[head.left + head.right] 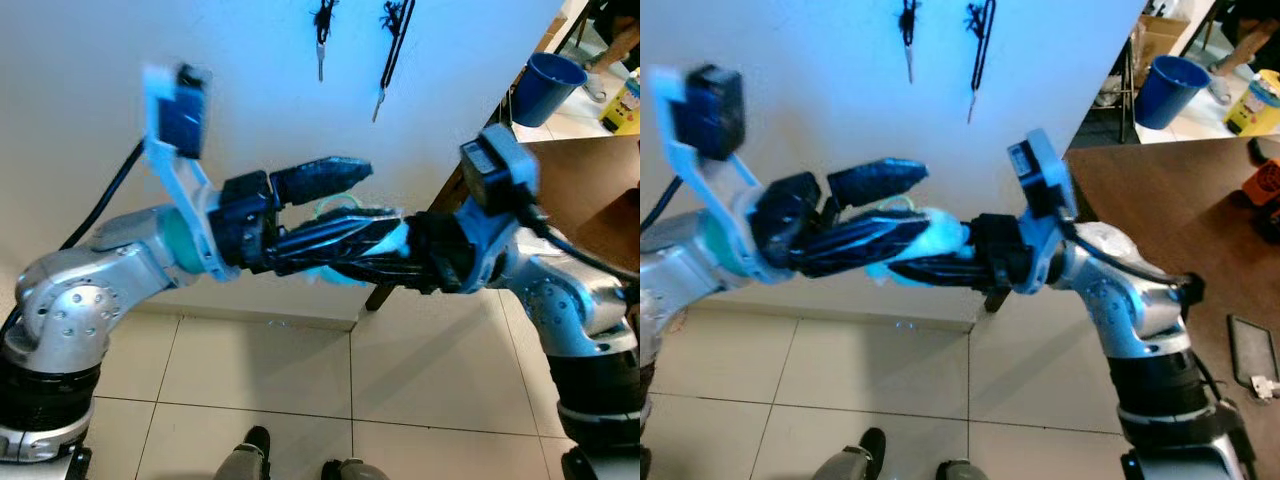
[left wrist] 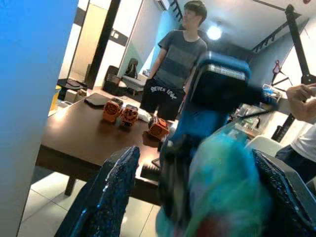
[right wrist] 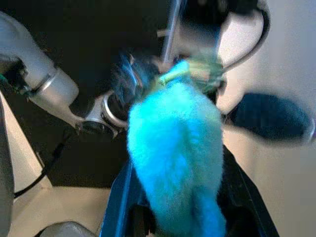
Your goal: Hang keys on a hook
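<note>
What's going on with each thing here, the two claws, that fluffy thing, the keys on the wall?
Left gripper: fingers open around the fluffy keychain.
Right gripper: shut on the fluffy keychain, meeting the left gripper.
Fluffy keychain: held in mid-air, not yet hung.
Wall keys: two sets hanging.
Blue bin: upright on floor.

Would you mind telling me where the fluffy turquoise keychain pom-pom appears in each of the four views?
Left eye: pom-pom at centre, between the two grippers.
Right eye: centre-left.
Left wrist: lower middle, blurred.
Right wrist: centre.
Shared landmark: the white wall, in both eye views.
</note>
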